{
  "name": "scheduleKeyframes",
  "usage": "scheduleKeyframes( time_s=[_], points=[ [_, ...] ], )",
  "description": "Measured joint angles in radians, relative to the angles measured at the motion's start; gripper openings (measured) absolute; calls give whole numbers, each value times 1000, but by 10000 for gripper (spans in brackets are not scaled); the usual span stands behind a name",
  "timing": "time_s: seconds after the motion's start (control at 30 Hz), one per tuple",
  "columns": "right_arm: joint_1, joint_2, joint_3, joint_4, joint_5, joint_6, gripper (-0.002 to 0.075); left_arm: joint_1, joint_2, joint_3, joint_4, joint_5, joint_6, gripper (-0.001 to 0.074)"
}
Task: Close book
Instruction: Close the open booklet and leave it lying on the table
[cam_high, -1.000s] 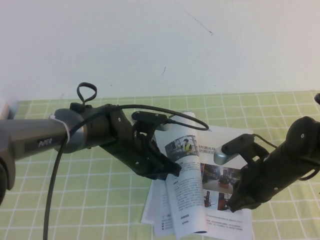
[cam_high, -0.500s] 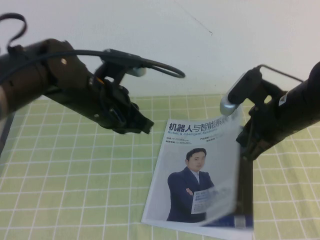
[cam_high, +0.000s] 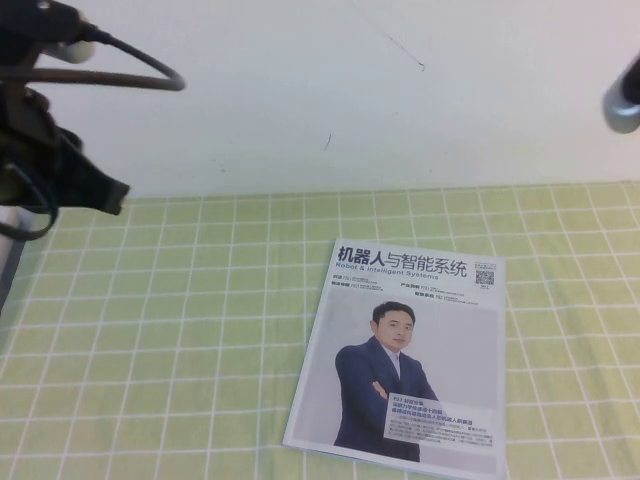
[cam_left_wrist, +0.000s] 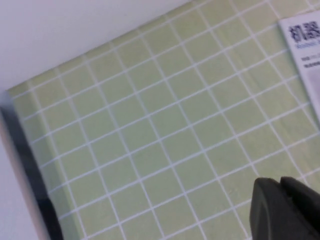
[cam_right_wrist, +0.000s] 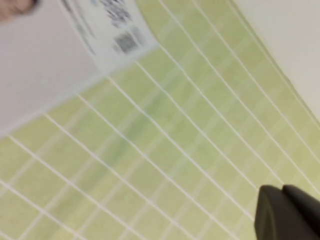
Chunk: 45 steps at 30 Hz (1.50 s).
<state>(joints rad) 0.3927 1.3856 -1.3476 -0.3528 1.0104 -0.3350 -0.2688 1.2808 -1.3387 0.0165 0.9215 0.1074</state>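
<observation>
On the checked tablecloth (cam_high: 200, 300), near right of centre, the magazine (cam_high: 400, 360) lies closed. The left gripper (cam_high: 108, 191) hangs far left and the right gripper (cam_right_wrist: 281, 194) far right, both pinched empty. Judging by its thin pages, the unweighted cover might spring open.

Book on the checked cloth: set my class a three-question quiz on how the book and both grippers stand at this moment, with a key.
1. True or false: the book lies closed, cover up, on the checked cloth.
2. Where is the left gripper? A: pressing on the cover. B: raised at the left, apart from the book. C: tucked under a page.
3. Is the right gripper touching the book?
Key: 1 true. 2 B. 3 No; it hangs above bare cloth, off the book's right side.
</observation>
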Motion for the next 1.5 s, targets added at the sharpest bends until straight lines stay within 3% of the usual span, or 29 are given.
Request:
scheduleKeyframes(
  time_s=[0.13, 0.33, 0.5, 0.77, 1.0, 1.5],
  points=[
    [0, -111, 5, -29, 53, 62, -3, 6, -140, 114, 41, -76, -69, -4],
    [0, -340, 142, -29, -19, 121, -3, 6, -427, 445, -17, -304, -89, -4],
    [0, -538, 351, -52, -89, 174, -3, 6, -668, 731, -37, -462, -95, -4],
    [0, -912, 693, -85, -207, 363, -3, 6, -911, 1042, -79, -712, -95, -4],
    [0, -1171, 901, -39, -251, 480, -3, 6, -977, 1153, -83, -888, -97, -4],
    [0, -1265, 956, 65, -243, 490, -3, 6, -977, 1151, -83, -803, -97, -4]
  ],
)
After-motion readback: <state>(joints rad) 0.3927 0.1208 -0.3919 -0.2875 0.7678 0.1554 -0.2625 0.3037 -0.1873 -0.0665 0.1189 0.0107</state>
